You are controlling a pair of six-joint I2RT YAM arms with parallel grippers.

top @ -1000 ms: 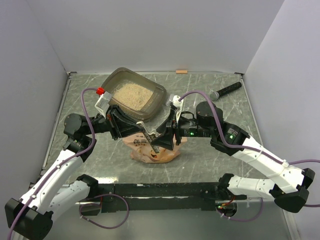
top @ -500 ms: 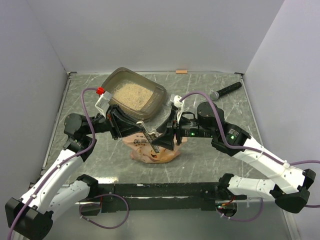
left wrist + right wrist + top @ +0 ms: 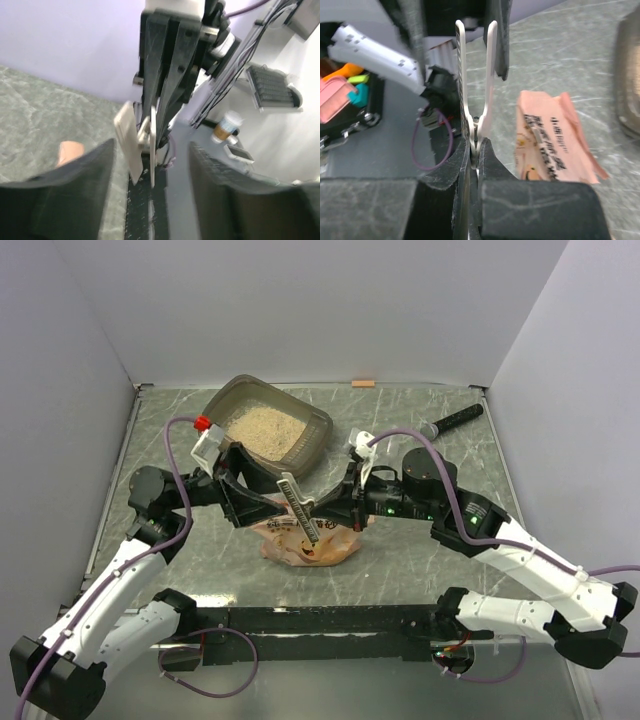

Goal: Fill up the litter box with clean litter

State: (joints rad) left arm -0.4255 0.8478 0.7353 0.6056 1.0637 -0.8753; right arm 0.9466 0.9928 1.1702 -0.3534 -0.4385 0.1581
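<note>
The litter box [image 3: 226,396] stands at the back left of the table, partly filled with beige clean litter [image 3: 262,428]. Its orange-pink pouch [image 3: 305,542] sits on the table below the grippers and shows beside the fingers in the right wrist view [image 3: 551,140]. A white clip [image 3: 298,506] hangs in the air between both arms. My right gripper [image 3: 479,150] is shut on the clip's [image 3: 475,75] hinged end. My left gripper [image 3: 151,150] is open, its fingers [image 3: 75,190] standing apart on either side of the clip [image 3: 131,145] without touching it.
A black microphone-like stick [image 3: 452,421] lies at the back right. A small tan piece [image 3: 363,384] sits against the back wall. The litter box's edge [image 3: 631,75] shows at the far right of the right wrist view. White walls enclose the table.
My left gripper has opened and let go of the clip. My right gripper has shut on it. The clip now tilts, and my right gripper has moved slightly.
</note>
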